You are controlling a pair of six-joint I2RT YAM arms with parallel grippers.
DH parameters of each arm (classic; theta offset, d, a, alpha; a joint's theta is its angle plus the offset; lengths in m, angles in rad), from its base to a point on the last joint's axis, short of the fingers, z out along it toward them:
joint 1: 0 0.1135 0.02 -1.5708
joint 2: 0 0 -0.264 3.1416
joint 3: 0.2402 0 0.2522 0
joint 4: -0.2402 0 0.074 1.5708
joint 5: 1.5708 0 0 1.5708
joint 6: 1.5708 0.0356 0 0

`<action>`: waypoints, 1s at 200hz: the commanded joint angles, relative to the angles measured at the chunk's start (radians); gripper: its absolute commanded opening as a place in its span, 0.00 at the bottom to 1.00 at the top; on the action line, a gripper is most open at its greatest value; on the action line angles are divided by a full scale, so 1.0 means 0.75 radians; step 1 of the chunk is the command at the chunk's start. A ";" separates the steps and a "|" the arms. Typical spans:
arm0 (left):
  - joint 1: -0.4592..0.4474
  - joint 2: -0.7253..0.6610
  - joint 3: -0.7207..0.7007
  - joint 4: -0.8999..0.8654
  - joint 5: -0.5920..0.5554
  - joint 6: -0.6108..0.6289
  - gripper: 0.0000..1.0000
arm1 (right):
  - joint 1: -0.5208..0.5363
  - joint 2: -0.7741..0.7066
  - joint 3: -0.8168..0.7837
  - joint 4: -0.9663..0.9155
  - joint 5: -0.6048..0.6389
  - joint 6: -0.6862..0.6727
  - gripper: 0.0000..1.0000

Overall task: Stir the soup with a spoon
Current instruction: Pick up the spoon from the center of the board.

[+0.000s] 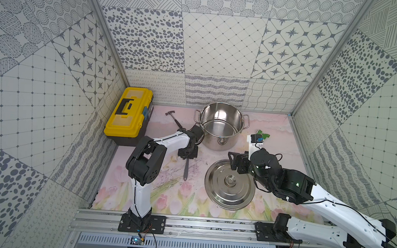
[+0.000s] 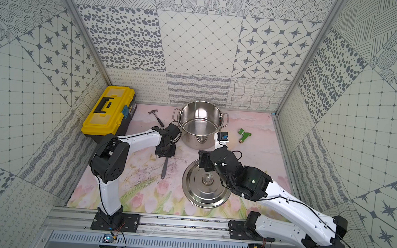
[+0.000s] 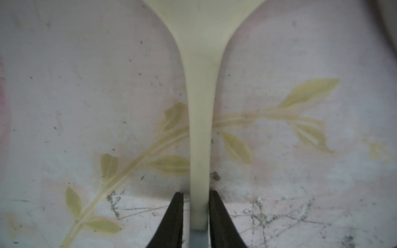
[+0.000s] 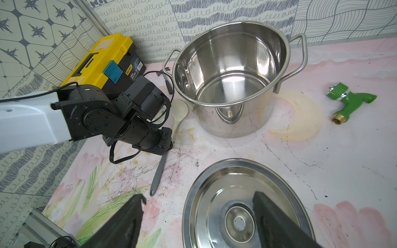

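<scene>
The spoon (image 4: 159, 171) lies flat on the flowered mat, left of the steel pot (image 1: 218, 140). Its cream bowl (image 4: 179, 109) almost touches the pot's wall, and its grey handle (image 1: 186, 170) points toward the front rail. My left gripper (image 3: 196, 194) reaches down from above and is shut on the spoon's neck (image 3: 200, 107), where cream meets grey. The pot's inside is bare steel and no soup shows. My right gripper (image 4: 199, 195) hangs open and empty over the far edge of the pot lid (image 1: 214, 190).
A yellow toolbox (image 1: 127, 116) stands at the back left, with a small hammer (image 1: 175, 119) between it and the pot. A green hose fitting (image 2: 244, 133) lies right of the pot. The lid rests knob-up in front of the pot.
</scene>
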 commanded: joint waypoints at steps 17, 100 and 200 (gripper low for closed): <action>0.005 0.010 -0.057 0.046 0.094 0.004 0.00 | -0.005 0.036 0.065 0.022 -0.026 -0.042 0.85; 0.008 -0.630 -0.201 -0.121 0.140 -0.219 0.00 | -0.023 0.094 0.170 0.025 -0.143 -0.173 0.86; 0.076 -0.926 -0.063 0.162 0.723 -1.040 0.00 | -0.260 0.238 0.118 0.457 -0.833 0.071 0.83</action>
